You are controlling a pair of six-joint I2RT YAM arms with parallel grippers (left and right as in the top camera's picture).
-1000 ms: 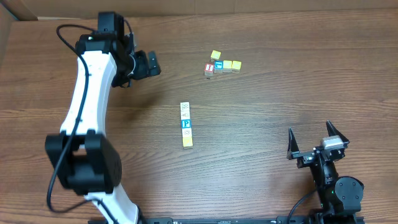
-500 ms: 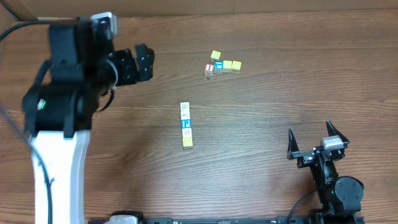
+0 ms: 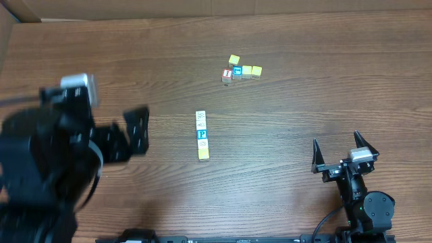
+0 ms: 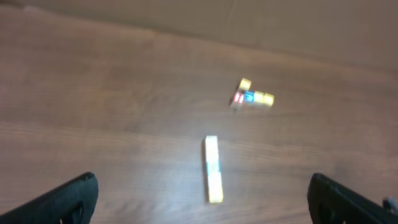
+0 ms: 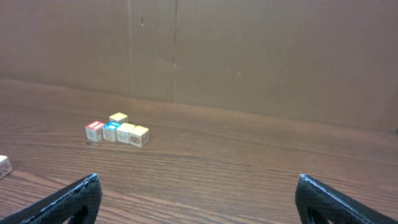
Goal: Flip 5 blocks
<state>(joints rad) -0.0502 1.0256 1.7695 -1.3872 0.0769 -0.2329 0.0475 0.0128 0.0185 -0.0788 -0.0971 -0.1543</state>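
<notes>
Five small wooden alphabet cubes [image 3: 202, 136], mid-frame — probably light, rigid; pinch opposite faces. Left gripper [image 3: 131, 135], right gripper [image 3: 336, 143] — spread wide, empty.

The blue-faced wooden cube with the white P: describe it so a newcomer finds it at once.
On the brown wooden table, find the straight row of five small cubes near the centre, not the cluster at the far side. The blue-faced cube with the white P sits in the middle of that row, cream cubes on both sides; it is the row's only blue face.
</notes>
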